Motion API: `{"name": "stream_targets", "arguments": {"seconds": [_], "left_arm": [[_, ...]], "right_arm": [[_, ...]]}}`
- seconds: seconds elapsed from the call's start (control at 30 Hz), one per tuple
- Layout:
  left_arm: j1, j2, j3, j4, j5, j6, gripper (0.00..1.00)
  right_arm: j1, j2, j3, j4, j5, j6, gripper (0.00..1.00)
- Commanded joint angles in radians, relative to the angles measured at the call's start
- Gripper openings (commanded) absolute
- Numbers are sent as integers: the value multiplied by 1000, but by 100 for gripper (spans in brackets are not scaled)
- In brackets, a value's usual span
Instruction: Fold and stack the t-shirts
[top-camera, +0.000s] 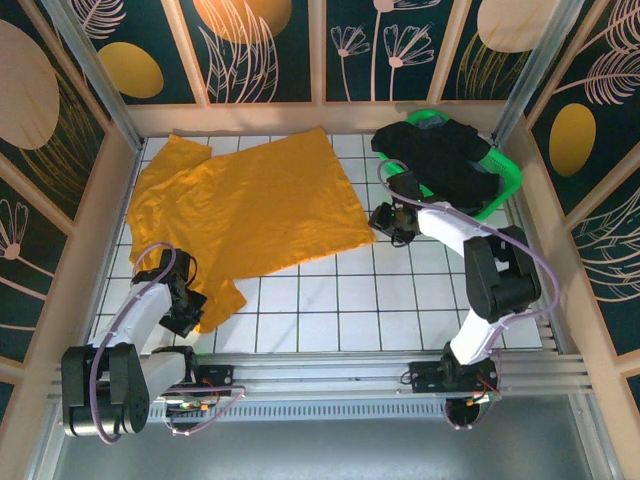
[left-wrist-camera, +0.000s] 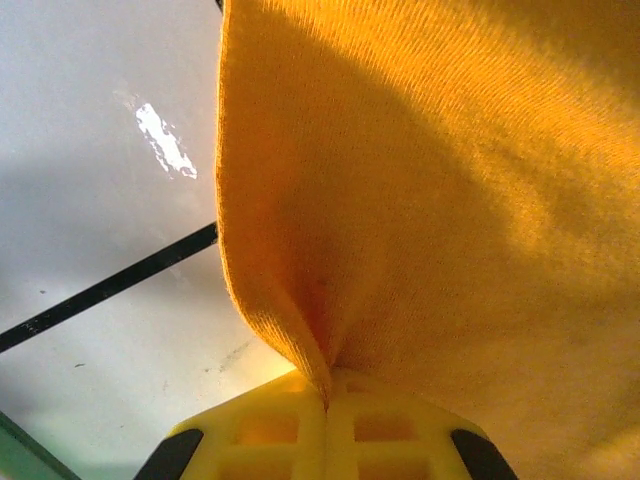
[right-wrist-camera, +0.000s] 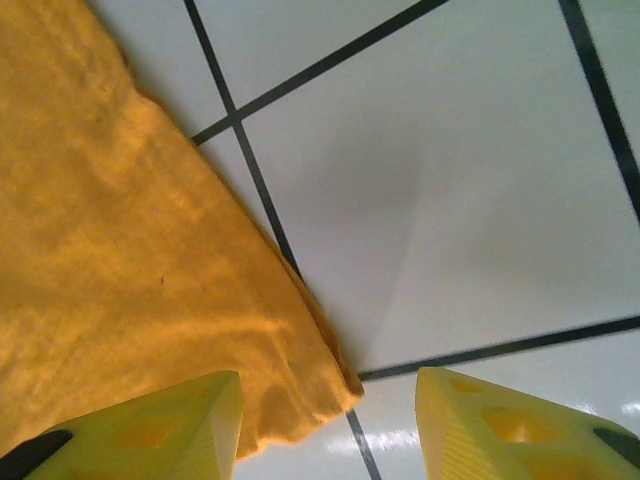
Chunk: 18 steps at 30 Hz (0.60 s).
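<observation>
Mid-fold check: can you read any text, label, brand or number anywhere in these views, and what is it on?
No readable text in any view.
On the orange t-shirt: plain cloth, no print or tag showing.
On the black t-shirt in the green basket: no print showing.
On the wall panels: leaf and flower drawings, no words.
On the electronics at the arm bases: too small to read.

Matt knit-cloth shirt, glossy tiles
</observation>
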Motion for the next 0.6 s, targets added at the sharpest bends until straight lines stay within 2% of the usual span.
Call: {"name": "stream_targets", "arguments": {"seconds": [0.0,0.13,0.23,0.43,0.57], "left_arm": [[-6,-16,14,164,-11,-147,0],[-6,-22,12,170,-11,-145,0],[-6,-22,15,173,-11,-143,0],[-6,-20,30,170,-16,-135,0],[-6,-11,40,171,-14,-126,0]], "right_arm": [[27,54,65,-17,38,21,49],[58,112,109,-63,74,5,47],[67,166,143,-104,84,8,42],[94,224,204,-217,162,21,37],[113,247,215,-230,171,36,35]]}}
